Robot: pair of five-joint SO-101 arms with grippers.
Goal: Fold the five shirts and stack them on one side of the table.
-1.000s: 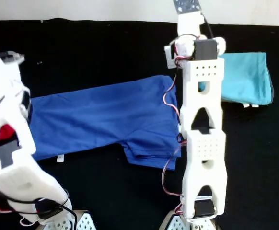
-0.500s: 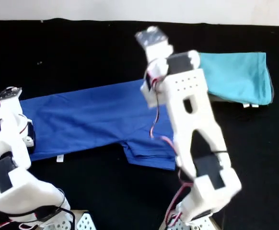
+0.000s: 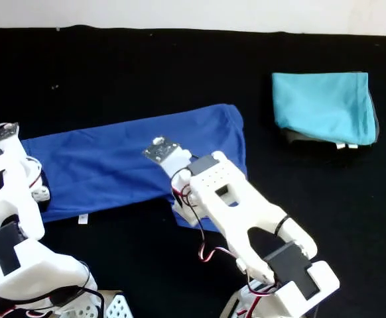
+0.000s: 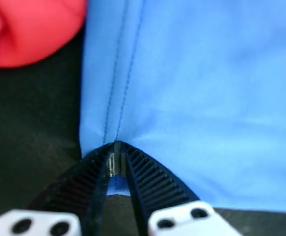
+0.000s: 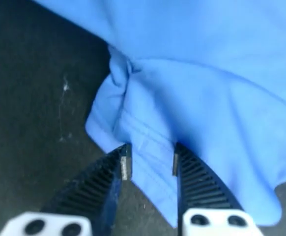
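Blue shirt (image 3: 113, 159) lies lengthwise, left to right.

Long blue shirt (image 3: 133, 156) spread flat, folded teal shirt (image 3: 322, 106) well apart

Plain blue shirt (image 3: 127, 159), teal shirt (image 3: 322, 106), black table (image 3: 113, 66).

The table (image 3: 113, 66) is black all over, with a pale strip beyond its far edge. Across its middle lies a blue shirt (image 3: 113, 162) — spread flat in a long band from the left side toward the centre, its right end angled slightly farther away, a sleeve folded and bunched on its near side, and a bit of red cloth (image 4: 30, 29) at its left end. Well apart at the far right sits a folded teal shirt (image 3: 322, 106) — resting on a darker folded layer (image 3: 312, 147) that shows along its near edge.
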